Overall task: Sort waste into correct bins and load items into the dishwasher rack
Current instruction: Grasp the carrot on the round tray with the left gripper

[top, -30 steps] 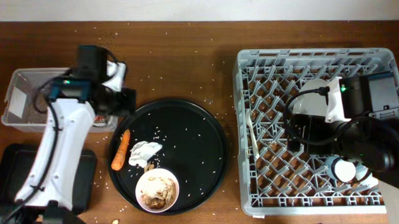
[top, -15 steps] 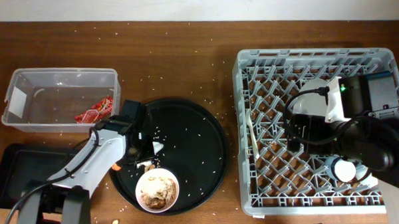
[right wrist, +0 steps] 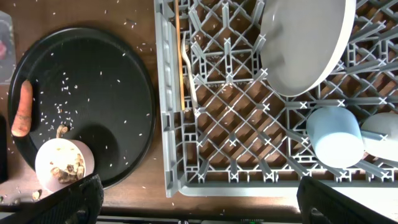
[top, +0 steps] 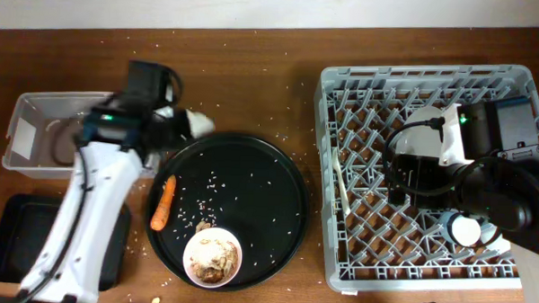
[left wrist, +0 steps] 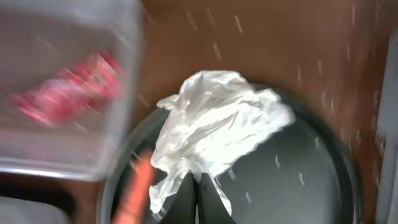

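My left gripper (left wrist: 198, 198) pinches the crumpled white tissue (left wrist: 211, 130); the two fingers (left wrist: 186, 198) are pressed together on its lower edge. In the overhead view the tissue (top: 197, 124) is at the upper-left rim of the large round black tray (top: 278, 170), just beside the right end of the clear rectangular plastic tub (top: 24, 111). The wrist picture is blurred, but a red snack wrapper (left wrist: 68, 93) shows inside the tub.

On the round tray lie an orange carrot (top: 163, 202) near the left rim and a small white bowl (top: 213, 256) with brownish food scraps (top: 214, 257) at the lower rim. Rice grains are scattered on the tray and on the brown wooden table (top: 254, 70). The shallow black rectangular tray (top: 6, 241) is below the tub.

My right gripper (right wrist: 199, 198) is over the large square grey plastic rack (right wrist: 236, 118), with its fingers spread wide and nothing between them. In the rack are a pale grey round plate (right wrist: 301, 43), a small blue cup (right wrist: 334, 135), a white cup (right wrist: 382, 134) touching it, a thin wooden chopstick (right wrist: 180, 62) and, just beside it, a white fork (right wrist: 189, 81).
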Controlling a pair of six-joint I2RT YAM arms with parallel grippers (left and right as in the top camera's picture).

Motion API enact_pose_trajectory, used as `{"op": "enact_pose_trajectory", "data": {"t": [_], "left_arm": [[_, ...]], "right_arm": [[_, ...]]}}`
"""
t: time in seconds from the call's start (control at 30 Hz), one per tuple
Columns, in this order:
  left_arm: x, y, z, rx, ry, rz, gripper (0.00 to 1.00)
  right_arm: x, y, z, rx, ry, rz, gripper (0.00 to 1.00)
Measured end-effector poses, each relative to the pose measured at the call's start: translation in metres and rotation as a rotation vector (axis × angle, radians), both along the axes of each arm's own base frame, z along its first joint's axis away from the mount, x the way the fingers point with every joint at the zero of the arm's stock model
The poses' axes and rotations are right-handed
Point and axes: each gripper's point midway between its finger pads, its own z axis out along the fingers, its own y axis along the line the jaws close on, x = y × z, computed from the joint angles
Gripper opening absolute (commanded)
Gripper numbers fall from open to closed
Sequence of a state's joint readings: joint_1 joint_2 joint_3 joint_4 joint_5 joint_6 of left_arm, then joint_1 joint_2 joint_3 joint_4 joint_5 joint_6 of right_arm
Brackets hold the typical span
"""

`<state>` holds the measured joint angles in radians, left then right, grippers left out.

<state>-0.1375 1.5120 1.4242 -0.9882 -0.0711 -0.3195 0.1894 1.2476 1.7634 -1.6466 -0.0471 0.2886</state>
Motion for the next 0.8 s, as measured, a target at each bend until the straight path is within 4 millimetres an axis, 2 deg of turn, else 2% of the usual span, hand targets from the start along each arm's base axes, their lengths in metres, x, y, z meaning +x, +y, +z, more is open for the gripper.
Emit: {"op": "enact_pose_trajectory", "data": {"t": [0.07,0.1,0.13,0.17,0.2,0.23,0.3,0.37,0.4,0.5,0.53,0.6,0.63,0.67,0.73,0.8], "left_arm": [[0.013,0.032,0.017,0.054,-0.079,0.083,0.0],[0.023,0.063,0.02,0.093,-0.116,0.163,0.01],[0.028,0.084,0.017,0.111,-0.12,0.214,0.37],[0.032,0.098,0.012,0.115,-0.116,0.245,0.68],[0.038,0.107,0.003,0.109,-0.105,0.262,0.76],[0.04,0.113,-0.01,0.1,-0.073,0.269,0.8],[0.041,0.113,-0.029,0.085,-0.019,0.254,0.8],[0.025,0.102,-0.036,0.054,0.064,0.21,0.8],[0.014,0.094,-0.035,0.035,0.11,0.188,0.73],[-0.022,0.058,-0.024,-0.003,0.211,0.088,0.56],[-0.036,0.043,-0.024,-0.006,0.259,0.044,0.54],[-0.049,0.016,-0.033,0.02,0.298,-0.04,0.54],[-0.053,0.004,-0.046,0.039,0.308,-0.074,0.54],[-0.066,-0.007,-0.074,0.071,0.355,-0.112,0.54],[-0.077,-0.004,-0.103,0.102,0.396,-0.102,0.54],[-0.081,0.007,-0.13,0.127,0.391,-0.056,0.54]], "right_arm": [[0.0,0.0,0.0,0.0,0.0,0.001,0.99],[0.0,0.0,0.0,0.0,0.0,0.001,0.99],[0.0,0.0,0.0,0.0,0.0,0.0,0.99],[0.0,0.0,0.0,0.0,-0.001,0.0,0.99],[0.0,0.0,0.0,0.0,-0.001,0.0,0.99],[0.0,0.0,0.0,0.0,0.001,0.0,0.99],[-0.002,0.0,-0.001,-0.001,0.007,0.001,0.99],[-0.003,-0.001,-0.001,-0.002,0.014,0.001,0.99],[-0.004,-0.001,-0.002,-0.003,0.016,0.0,0.99],[-0.004,-0.001,-0.002,-0.003,0.018,0.001,0.99],[-0.004,-0.001,-0.002,-0.003,0.016,0.0,0.98],[-0.004,-0.001,-0.002,-0.003,0.017,0.001,0.99],[-0.004,-0.001,-0.002,-0.003,0.016,0.001,0.99],[-0.004,-0.001,-0.002,-0.004,0.018,0.0,0.98],[-0.005,-0.001,-0.002,-0.004,0.023,0.001,0.99],[-0.005,-0.001,-0.002,-0.004,0.022,0.0,0.99]]}}
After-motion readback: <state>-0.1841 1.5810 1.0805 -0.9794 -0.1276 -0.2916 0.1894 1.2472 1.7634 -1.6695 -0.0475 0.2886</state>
